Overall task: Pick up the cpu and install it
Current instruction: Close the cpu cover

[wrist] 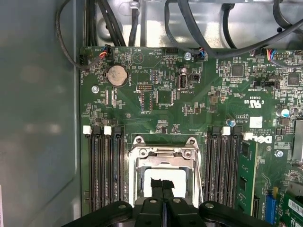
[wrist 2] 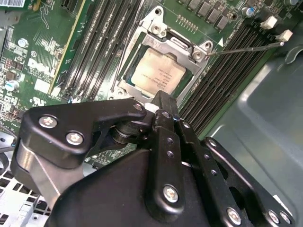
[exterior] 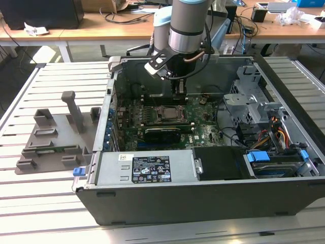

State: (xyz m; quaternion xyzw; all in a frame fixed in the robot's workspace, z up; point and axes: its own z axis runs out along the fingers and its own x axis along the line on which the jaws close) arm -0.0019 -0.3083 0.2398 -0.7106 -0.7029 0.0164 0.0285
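Now we see the gripper (wrist: 162, 184), squeezed tight and empty, close above the cpu (exterior: 168, 113), which lies flat in its socket (exterior: 168, 105) near the middle of the exterior view, where it belongs.

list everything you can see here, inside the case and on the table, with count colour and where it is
computer case: 1, dark grey, open, on the slatted metal table
motherboard: 1, green, inside the case
socket frame: 1, metal and black, mid-board
cpu: 1, silver top, lying in the socket frame
memory slots: 2 banks, black, either side of the socket frame
coin battery: 1, silver, on the motherboard
fixture plate: 1, grey, upright posts, on the table at the exterior view's left of the case
arm: 1, silver-grey, reaching down into the case
hand: 1, black, shut, tips right over the cpu
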